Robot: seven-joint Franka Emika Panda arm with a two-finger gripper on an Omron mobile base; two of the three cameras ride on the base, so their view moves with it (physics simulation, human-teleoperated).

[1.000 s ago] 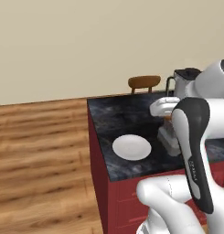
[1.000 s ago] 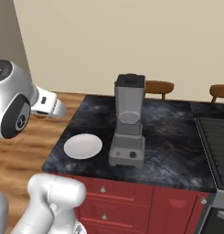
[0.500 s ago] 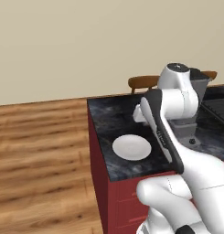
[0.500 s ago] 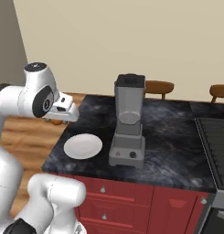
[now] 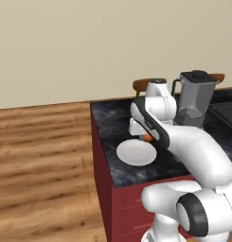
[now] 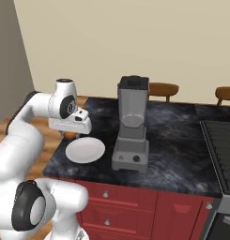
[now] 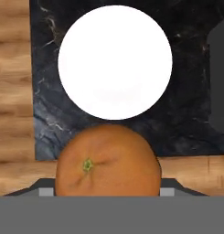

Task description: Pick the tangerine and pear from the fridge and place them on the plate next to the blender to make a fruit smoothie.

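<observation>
Dark marbled counter [image 5: 112, 127] on red cabinets fills my screens, with wood floor to one side and a plain beige wall behind. I have the pincer [image 5: 145, 137] clenched on the tangerine [image 7: 107, 161]; from the hand camera the fruit sits big in the foreground, stem dimple facing me, and in the left base view a sliver of orange peeks out under the hand. I'm holding it above the counter at the rim of the plate [image 7: 114, 61], which lies bare and white just beside the blender [image 6: 131, 123].

I judge this to be the delivery leg for the first fruit: tangerine in hand, not yet set down, pear not yet fetched. Next I'd want to bring the hand over the plate's middle, lower until the fruit is close to the surface, then let go gently. It's round, so a drop from height could send it rolling off.
</observation>
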